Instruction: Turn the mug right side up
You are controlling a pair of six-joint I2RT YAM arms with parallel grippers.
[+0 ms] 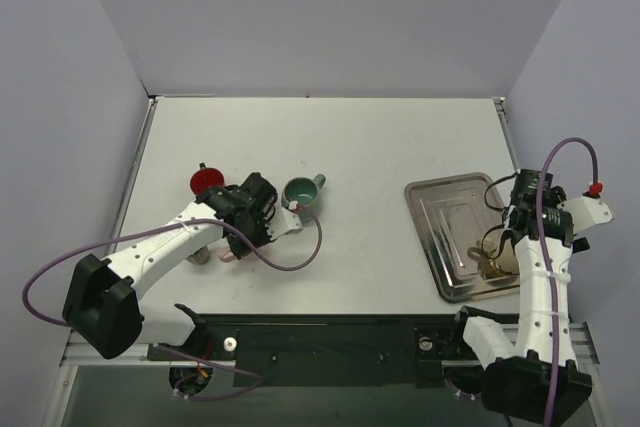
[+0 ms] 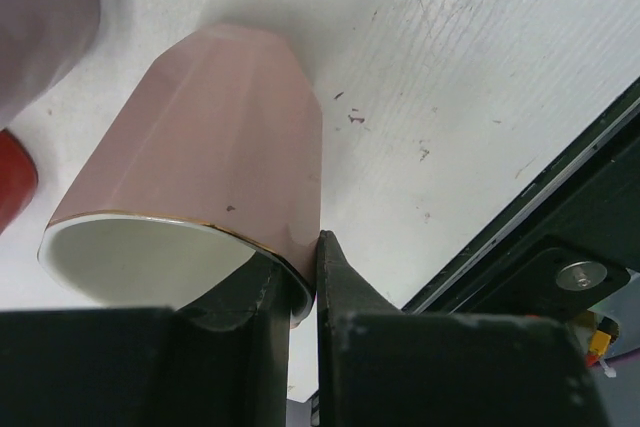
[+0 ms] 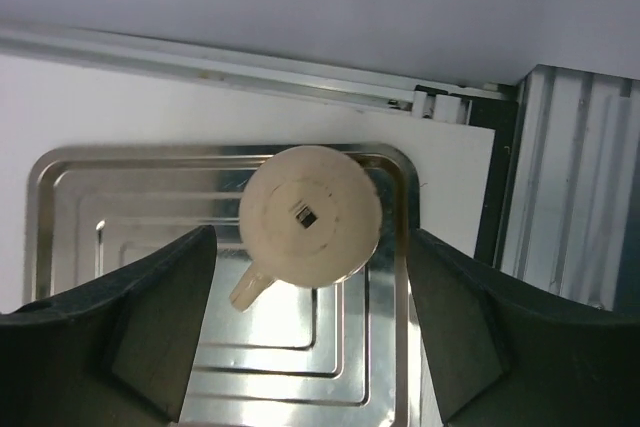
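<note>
Jaws of the left gripper [image 2: 305, 267] pinch the gold-edged rim of a pink faceted ceramic mug [image 2: 210, 147], one finger inside the mouth, one outside. Mug tilted, closed end toward the white surface [image 1: 380, 147]; contact there cannot be told. Just beside: a green glazed mug [image 1: 300, 192], mouth up, and a red round object [image 1: 207, 181]. Right gripper [image 3: 310, 247] jaws spread wide above a cream ceramic mug [image 3: 310, 212], base up, on a ridged steel tray [image 3: 130, 197].
</note>
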